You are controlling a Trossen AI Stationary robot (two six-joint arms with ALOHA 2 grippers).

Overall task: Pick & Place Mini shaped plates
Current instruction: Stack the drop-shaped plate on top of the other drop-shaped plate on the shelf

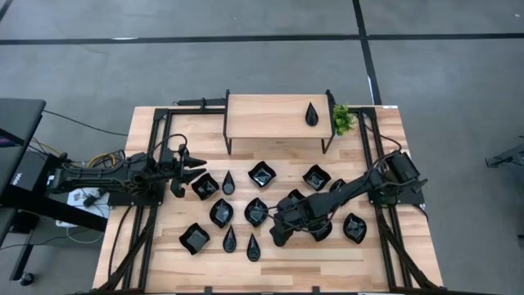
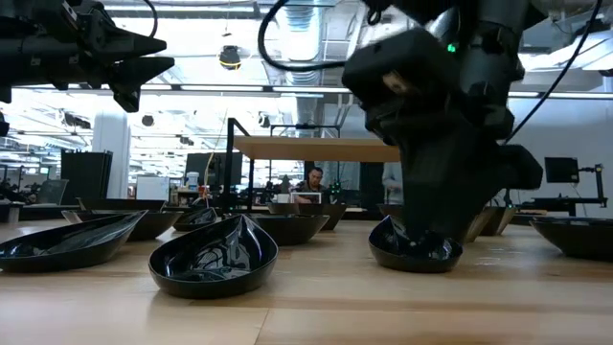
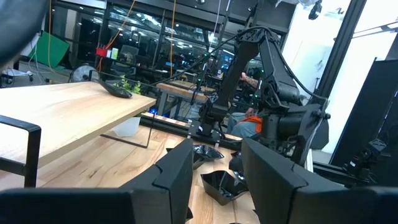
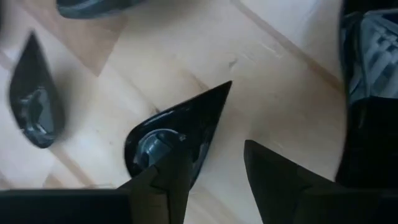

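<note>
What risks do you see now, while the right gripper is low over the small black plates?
The right gripper, open, straddles only one edge of a teardrop plate; closing may tip it or let the glossy dish slip. Neighbouring plates lie close, so the arm may knock them. The left gripper waits aside, open.

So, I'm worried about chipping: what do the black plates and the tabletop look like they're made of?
The mini shaped plates look like glazed ceramic or glossy plastic: deep black with sharp mirror-like highlights; which one can't be told. The tabletop looks like pale wood with visible grain and a matte finish.
</note>
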